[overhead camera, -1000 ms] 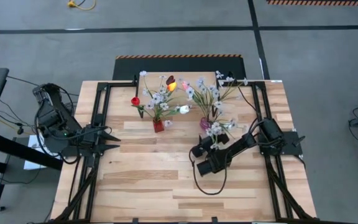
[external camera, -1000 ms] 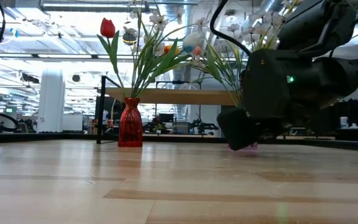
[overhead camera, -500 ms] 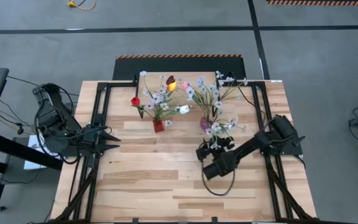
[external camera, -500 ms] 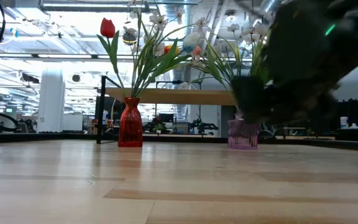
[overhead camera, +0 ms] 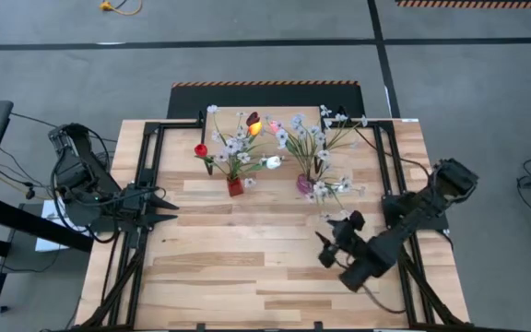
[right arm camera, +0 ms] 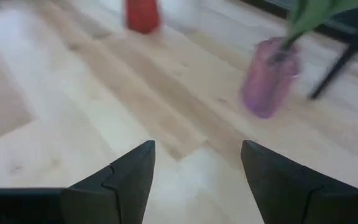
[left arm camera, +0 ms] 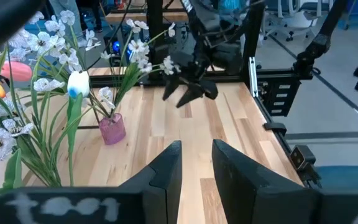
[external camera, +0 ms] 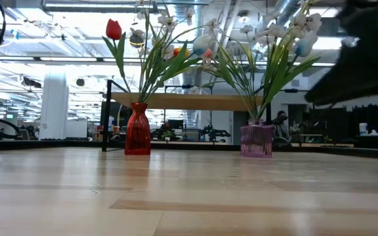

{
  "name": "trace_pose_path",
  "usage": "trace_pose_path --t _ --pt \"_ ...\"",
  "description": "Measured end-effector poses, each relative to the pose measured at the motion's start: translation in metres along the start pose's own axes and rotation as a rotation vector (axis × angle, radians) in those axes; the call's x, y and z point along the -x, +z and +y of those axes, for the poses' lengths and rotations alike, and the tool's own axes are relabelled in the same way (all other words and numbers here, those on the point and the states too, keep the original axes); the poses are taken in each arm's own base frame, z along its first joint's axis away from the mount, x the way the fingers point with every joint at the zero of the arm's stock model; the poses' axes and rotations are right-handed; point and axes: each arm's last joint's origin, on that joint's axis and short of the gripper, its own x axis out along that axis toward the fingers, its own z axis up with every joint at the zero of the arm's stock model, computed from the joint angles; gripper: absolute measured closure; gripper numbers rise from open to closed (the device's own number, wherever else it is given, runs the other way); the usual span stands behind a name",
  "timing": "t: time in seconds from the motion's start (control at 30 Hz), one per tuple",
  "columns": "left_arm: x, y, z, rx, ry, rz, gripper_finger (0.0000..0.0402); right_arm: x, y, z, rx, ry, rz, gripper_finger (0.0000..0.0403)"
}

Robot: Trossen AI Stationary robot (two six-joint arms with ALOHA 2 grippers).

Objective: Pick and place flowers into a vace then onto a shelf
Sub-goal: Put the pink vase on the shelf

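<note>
Two vases stand on the table's far half. A red vase [overhead camera: 235, 186] [external camera: 137, 128] holds tulips and white sprays [overhead camera: 238, 143]. A purple vase [overhead camera: 303, 183] [external camera: 257, 141] [right arm camera: 269, 78] holds white blossom sprays. The shelf [external camera: 182, 101], a light-wood board on dark legs, stands behind both vases. My right gripper [overhead camera: 336, 238] [right arm camera: 194, 165] is open and hangs above the table, near and to the right of the purple vase. My left gripper [overhead camera: 171, 206] [left arm camera: 196, 168] waits at the table's left side, slightly open and holding nothing.
Dark metal frame rails [overhead camera: 150, 166] run along both sides of the table. Bare wood planks [overhead camera: 238, 267] fill the near half. My right arm shows as a dark blur [external camera: 359, 65] at the low view's upper right.
My right gripper has drawn back from the purple vase toward the table's near right and risen, uncovering the vase in the low view. The flowers stand in the purple vase as the arm leaves. The left arm has kept still.
</note>
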Motion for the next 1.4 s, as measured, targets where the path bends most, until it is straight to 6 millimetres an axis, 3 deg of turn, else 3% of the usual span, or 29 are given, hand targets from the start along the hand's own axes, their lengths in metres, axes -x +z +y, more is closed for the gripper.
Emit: trace_pose_path --t 0.1,0.23,0.47,0.67,0.97,1.1,1.4 --pt "0.000 0.001 0.000 0.009 0.001 -0.010 0.0322 0.001 -0.022 -0.019 -0.062 0.105 -0.071 0.0174" --pt "0.000 0.004 -0.001 0.022 0.004 -0.037 0.0322 -0.015 -0.051 -0.053 -0.159 0.168 -0.106 0.0194" --pt "0.000 0.007 -0.001 0.036 0.008 -0.057 0.0322 -0.045 -0.058 -0.078 -0.167 0.131 -0.188 0.0223" --pt "0.000 0.007 -0.001 0.035 0.018 -0.060 0.0322 -0.060 -0.056 -0.079 -0.189 0.066 -0.195 0.0226" --pt "0.000 0.007 0.000 0.032 0.061 -0.073 0.0322 -0.084 -0.040 -0.065 -0.205 -0.014 -0.211 0.0214" --pt "0.000 0.007 0.001 0.036 0.084 -0.081 0.0322 -0.095 -0.042 -0.064 -0.108 -0.024 -0.153 0.0212" --pt "0.000 0.008 0.002 0.041 0.122 -0.094 0.0322 -0.111 -0.042 -0.069 -0.127 -0.079 -0.138 0.0200"
